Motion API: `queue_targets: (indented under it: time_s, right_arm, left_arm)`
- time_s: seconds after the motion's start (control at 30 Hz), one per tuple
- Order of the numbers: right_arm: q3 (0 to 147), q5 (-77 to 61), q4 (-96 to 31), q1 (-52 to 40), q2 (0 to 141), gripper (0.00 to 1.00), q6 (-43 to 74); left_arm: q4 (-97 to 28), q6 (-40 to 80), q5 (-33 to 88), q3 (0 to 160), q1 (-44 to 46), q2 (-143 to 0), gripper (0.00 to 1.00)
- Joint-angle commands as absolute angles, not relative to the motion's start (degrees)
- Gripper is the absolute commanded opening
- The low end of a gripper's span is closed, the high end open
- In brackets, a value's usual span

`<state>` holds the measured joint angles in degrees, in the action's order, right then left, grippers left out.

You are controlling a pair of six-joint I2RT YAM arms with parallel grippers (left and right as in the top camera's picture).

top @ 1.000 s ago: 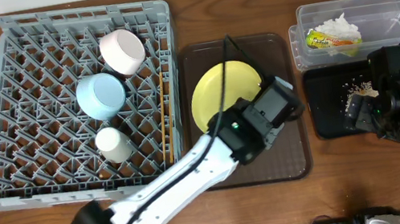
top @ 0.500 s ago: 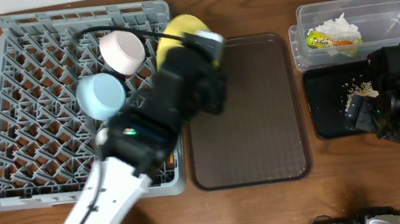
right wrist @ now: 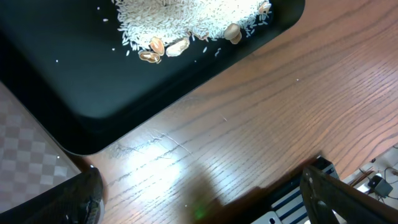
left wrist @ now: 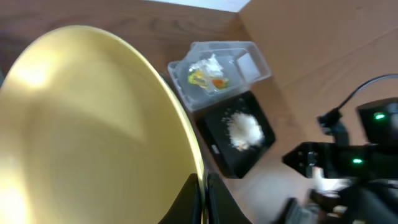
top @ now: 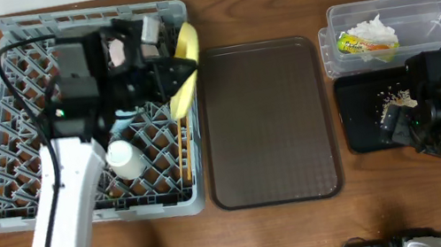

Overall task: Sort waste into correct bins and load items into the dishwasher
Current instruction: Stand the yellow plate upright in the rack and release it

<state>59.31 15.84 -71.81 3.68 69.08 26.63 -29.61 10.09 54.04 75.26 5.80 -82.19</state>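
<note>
My left gripper (top: 170, 77) is shut on the rim of the round yellow plate (top: 185, 56) and holds it on edge over the right side of the grey dish rack (top: 42, 185). In the left wrist view the plate (left wrist: 93, 124) fills the left half of the frame, with the fingers (left wrist: 203, 200) pinching its edge. The white cup (top: 125, 157) and the chopsticks (top: 183, 143) lie in the rack. The arm partly hides the white bowl (top: 115, 53) and the light-blue bowl (top: 123, 115). My right gripper (right wrist: 202, 199) is open and empty beside the black tray (right wrist: 93, 93) holding the crumbs (right wrist: 186, 18).
The dark-brown serving tray (top: 265, 120) lies bare between the rack and the bins. The clear tub (top: 426, 13) at the back right holds the wrapper (top: 369, 43) and the tissue (top: 374, 27). The black tray (top: 363, 117) lies in front of it.
My left arm has carried the yellow plate from the brown tray leftward to the rack and turned it on edge. The right arm has not moved.
</note>
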Motion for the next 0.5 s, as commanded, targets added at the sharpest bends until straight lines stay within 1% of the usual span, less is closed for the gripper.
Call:
queue_targets:
  time_s: [0.0, 0.2, 0.37, 0.4, 0.47]
  right_arm:
    - [60.4, 16.0, -71.8, 4.1, 68.5, 0.99, 27.6]
    - [60.4, 16.0, -71.9, 4.1, 68.5, 0.99, 27.6]
    - [60.4, 16.0, -71.9, 4.1, 68.5, 0.99, 27.6]
    - [60.4, 16.0, -71.9, 4.1, 68.5, 0.99, 27.6]
    - [60.4, 16.0, -71.9, 4.1, 68.5, 0.99, 27.6]
  left_arm:
    - [-29.5, 10.2, 66.8, 76.5, 2.4, -86.6, 0.06]
    - [-29.5, 10.4, 68.5, 76.5, -1.2, -93.7, 0.06]
    - [-29.5, 10.3, 66.6, 76.4, -5.2, -97.6, 0.06]
    - [-29.5, 10.3, 66.3, 76.4, -5.9, -97.8, 0.08]
    - [-29.5, 10.4, 66.4, 76.4, -7.4, -98.1, 0.17]
